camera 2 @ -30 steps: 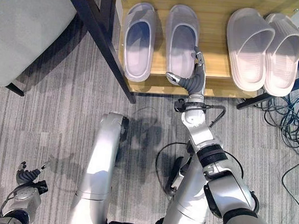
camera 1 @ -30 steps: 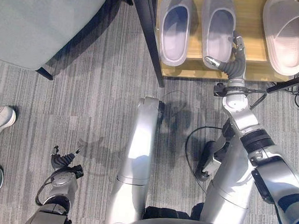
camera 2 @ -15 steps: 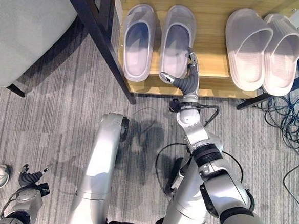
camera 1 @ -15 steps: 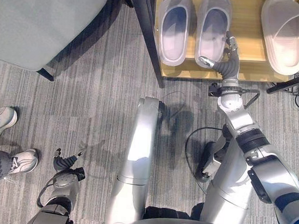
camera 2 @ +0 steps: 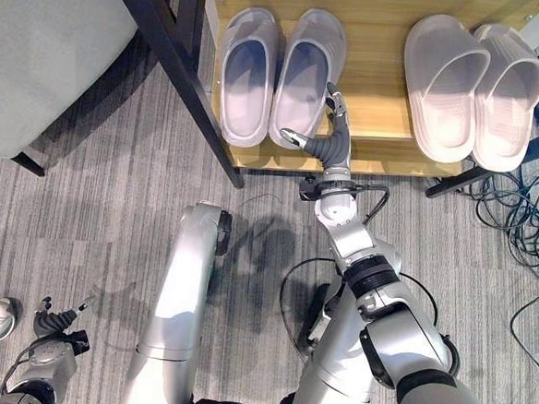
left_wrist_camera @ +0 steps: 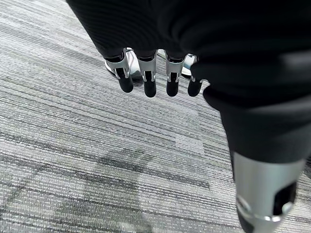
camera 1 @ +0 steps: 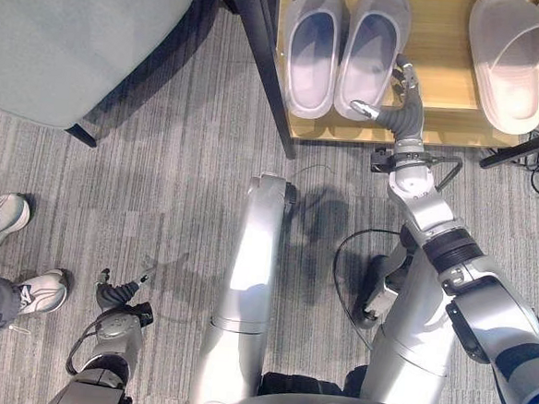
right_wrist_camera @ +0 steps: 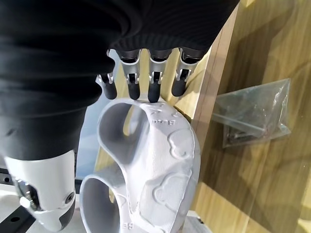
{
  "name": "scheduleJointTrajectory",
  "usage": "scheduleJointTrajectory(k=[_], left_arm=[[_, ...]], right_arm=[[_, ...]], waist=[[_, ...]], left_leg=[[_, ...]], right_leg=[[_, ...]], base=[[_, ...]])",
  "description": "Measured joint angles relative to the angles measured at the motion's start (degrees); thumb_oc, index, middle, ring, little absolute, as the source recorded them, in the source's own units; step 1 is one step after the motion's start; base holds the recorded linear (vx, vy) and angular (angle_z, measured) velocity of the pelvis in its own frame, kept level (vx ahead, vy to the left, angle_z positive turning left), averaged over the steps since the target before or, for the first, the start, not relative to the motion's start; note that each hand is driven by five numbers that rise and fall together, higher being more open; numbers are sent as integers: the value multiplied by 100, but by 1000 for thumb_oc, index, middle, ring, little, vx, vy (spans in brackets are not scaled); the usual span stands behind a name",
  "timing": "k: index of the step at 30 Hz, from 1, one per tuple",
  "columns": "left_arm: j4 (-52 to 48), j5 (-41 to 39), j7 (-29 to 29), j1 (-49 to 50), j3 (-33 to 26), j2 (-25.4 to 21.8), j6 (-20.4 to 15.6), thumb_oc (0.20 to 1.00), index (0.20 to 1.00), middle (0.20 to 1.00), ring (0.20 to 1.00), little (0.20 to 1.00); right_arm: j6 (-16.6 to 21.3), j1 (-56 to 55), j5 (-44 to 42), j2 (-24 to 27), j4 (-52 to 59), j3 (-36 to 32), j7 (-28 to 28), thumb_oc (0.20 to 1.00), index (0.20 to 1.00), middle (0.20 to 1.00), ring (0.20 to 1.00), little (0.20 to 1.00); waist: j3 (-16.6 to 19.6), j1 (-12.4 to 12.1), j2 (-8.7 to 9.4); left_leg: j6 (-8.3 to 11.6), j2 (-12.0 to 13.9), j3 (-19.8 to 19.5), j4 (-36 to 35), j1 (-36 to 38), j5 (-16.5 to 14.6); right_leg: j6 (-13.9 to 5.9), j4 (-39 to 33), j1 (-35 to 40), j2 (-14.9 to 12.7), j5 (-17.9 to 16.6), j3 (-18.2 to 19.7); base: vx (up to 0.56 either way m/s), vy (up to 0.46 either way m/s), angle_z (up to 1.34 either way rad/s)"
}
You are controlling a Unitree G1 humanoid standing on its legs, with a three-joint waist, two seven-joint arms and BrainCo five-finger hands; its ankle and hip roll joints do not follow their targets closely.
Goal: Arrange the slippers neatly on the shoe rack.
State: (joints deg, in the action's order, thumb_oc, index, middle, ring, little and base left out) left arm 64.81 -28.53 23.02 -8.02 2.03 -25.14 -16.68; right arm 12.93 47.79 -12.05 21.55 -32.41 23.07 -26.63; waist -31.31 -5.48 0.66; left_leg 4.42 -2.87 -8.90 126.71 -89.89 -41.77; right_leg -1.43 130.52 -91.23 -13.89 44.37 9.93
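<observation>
- The pale lilac slippers [camera 2: 278, 73], smooth moulded foam with open toe ends, lie on the wooden top board of the shoe rack [camera 2: 379, 89], at its left end; their heels touch and the right one angles toward its mate.
- The right hand [camera 2: 328, 137] rests at the heel of that angled slipper, straight fingers along its outer side and thumb spread across the heel end, curled round nothing.
- In the right wrist view the dark fingertips [right_wrist_camera: 154, 91] meet the slipper's rounded rim, whose upper carries raised cloud-like shapes.
- That view also shows a clear plastic packet [right_wrist_camera: 252, 114] on a lower wooden board of the rack.
- A second, whitish ribbed pair [camera 2: 472, 87] sits at the rack's right end, well apart from the lilac pair.
- A black frame leg [camera 2: 181, 76] runs just left of the rack; beyond it stands a grey upholstered seat [camera 2: 49, 48].
- The floor is grey striped carpet [camera 1: 160, 185].
- The left hand [camera 1: 115, 293] hangs low over the carpet, far from the rack, fingers relaxed and empty.
- A person's grey sneakers [camera 1: 0, 225] stand on the carpet near that hand.
</observation>
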Motion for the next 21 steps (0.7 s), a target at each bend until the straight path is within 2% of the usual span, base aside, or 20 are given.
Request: scheduleJointTrajectory(k=[3, 5, 8, 9, 10, 13, 14, 16, 17, 18, 19, 20, 21], left_arm=[[-4, 0, 0, -10, 1, 1, 1, 1000, 1000, 1000, 1000, 1000], [2, 0, 4, 6, -18, 5, 0, 1000, 1000, 1000, 1000, 1000], [-27, 10, 4, -49, -17, 18, 6, 1000, 1000, 1000, 1000, 1000], [-55, 36, 0, -57, -48, 26, 1, 1000, 1000, 1000, 1000, 1000], [-52, 55, 6, 4, -151, 45, -7, 1000, 1000, 1000, 1000, 1000], [-290, 97, 7, -19, -336, 177, -34, 1000, 1000, 1000, 1000, 1000], [-290, 101, 14, -21, -340, 178, -30, 1000, 1000, 1000, 1000, 1000], [-293, 110, 16, -25, -364, 220, -22, 1000, 1000, 1000, 1000, 1000], [-368, 110, 18, -51, -397, 225, -22, 1000, 1000, 1000, 1000, 1000], [-418, 110, 35, -147, -483, 206, -8, 1000, 1000, 1000, 1000, 1000], [-479, 108, 64, -365, -552, 186, -1, 1000, 1000, 1000, 1000, 1000], [-852, 110, 131, -476, -700, 161, -49, 1000, 1000, 1000, 1000, 1000], [-1029, 116, 206, -520, -703, 143, -48, 1000, 1000, 1000, 1000, 1000]], right_arm=[[-5, -93, 165, -8, 114, -76, -43, 1000, 1000, 1000, 1000, 1000], [21, -673, 160, -56, 846, -537, -79, 1000, 1000, 1000, 1000, 1000], [63, -944, 163, 76, 994, -668, -120, 1000, 1000, 1000, 1000, 1000], [105, -1307, 176, 218, 1519, -774, -127, 1000, 1000, 1000, 1000, 1000], [287, -1716, 229, 339, 2233, -958, -199, 1000, 1000, 1000, 1000, 1000], [368, -2369, 527, 495, 3201, -1223, -255, 1000, 1000, 1000, 1000, 1000], [499, -2664, 619, 490, 3441, -1232, -177, 1000, 1000, 1000, 1000, 1000], [504, -3241, 669, 489, 3511, -1249, -40, 1000, 1000, 1000, 1000, 1000], [502, -3450, 671, 484, 3491, -1254, -11, 1000, 1000, 1000, 1000, 1000], [510, -3782, 707, 414, 3355, -1270, 23, 1000, 1000, 1000, 1000, 1000], [494, -3842, 795, 376, 3111, -1295, 49, 1000, 1000, 1000, 1000, 1000], [475, -3994, 857, 391, 2893, -1307, 53, 1000, 1000, 1000, 1000, 1000], [442, -4048, 1001, 392, 2739, -1358, 41, 1000, 1000, 1000, 1000, 1000]], waist=[[0, -1, 0], [-1, -20, 1], [-7, 80, 7], [-6, 55, 9], [-12, 164, 16], [-19, 148, 48], [-26, 180, 95], [-33, 246, 123], [-31, 270, 128], [-22, 292, 143], [-15, 266, 159], [-8, 340, 171], [11, 332, 170]], left_leg=[[11, 0, 0, -1, -4, -6], [40, -11, -3, 7, -33, -20], [77, -9, 0, 29, -30, -39], [98, -11, -4, 41, -31, -52], [93, -8, -14, 73, -62, -70], [81, 0, -23, 68, -67, -80], [81, 3, -33, 33, -60, -80], [70, 24, -72, -109, 11, -73], [46, 65, -66, -237, 62, -47], [51, 164, -32, -648, 184, 71], [16, 206, 37, -1222, 271, 308], [-64, 192, 153, -2123, 548, 677], [-49, 237, 212, -2533, 789, 802]], right_leg=[[0, -2, -11, 2, 2, 0], [-31, 1, -26, 11, 19, 5], [-50, -8, -18, 12, 28, 11], [-63, -4, -12, 10, 38, 13], [-71, 0, -15, 9, 44, 8], [-74, -11, -11, -5, 60, -3], [-74, -46, 4, -13, 60, -30], [-66, -219, 134, -45, 55, -132], [-53, -362, 205, -70, 39, -193], [33, -798, 323, -124, -109, -336], [60, -1365, 421, -166, -342, -494], [26, -2222, 711, -163, -675, -632], [47, -2609, 961, -234, -806, -719]], base=[[10, 25, 0], [6, 24, 0], [11, 47, -1], [1, 31, -2], [-8, 34, -3], [-11, 26, 0], [-42, 11, 0], [-127, 23, 0], [-213, 43, -5], [-203, 54, -7], [-156, 39, 2], [-105, 70, 9], [-93, 114, 11]])
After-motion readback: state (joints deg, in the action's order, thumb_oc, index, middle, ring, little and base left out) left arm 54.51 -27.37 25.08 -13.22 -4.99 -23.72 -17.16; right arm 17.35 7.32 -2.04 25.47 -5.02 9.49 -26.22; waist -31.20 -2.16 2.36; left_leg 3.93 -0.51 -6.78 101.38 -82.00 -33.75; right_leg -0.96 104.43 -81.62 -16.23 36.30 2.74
